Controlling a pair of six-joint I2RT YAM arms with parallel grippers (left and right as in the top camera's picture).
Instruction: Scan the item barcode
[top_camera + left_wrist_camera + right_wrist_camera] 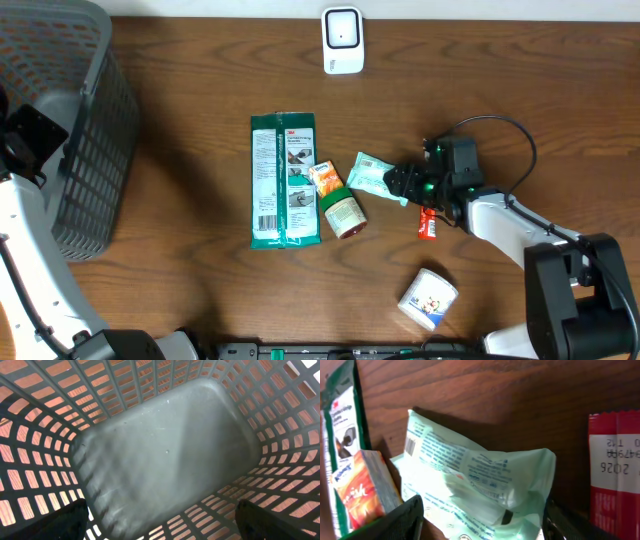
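A crumpled mint-green packet [370, 174] lies on the wooden table right of centre, and its barcode [410, 446] shows on its left end. My right gripper [403, 184] is low over it, open, with one finger on each side of the packet [470, 475] and its right end between them [482, 525]. The white barcode scanner [341, 40] stands at the far edge. My left gripper [160, 522] hangs open and empty inside the grey basket [160, 445].
The grey basket [90, 120] fills the far left corner. Left of the packet are a green 3M pack [285, 180], a small orange box [325, 178] and a green-lidded jar [344, 213]. A red sachet [428, 224] lies under my right wrist, with a white tub [428, 298] nearer the front.
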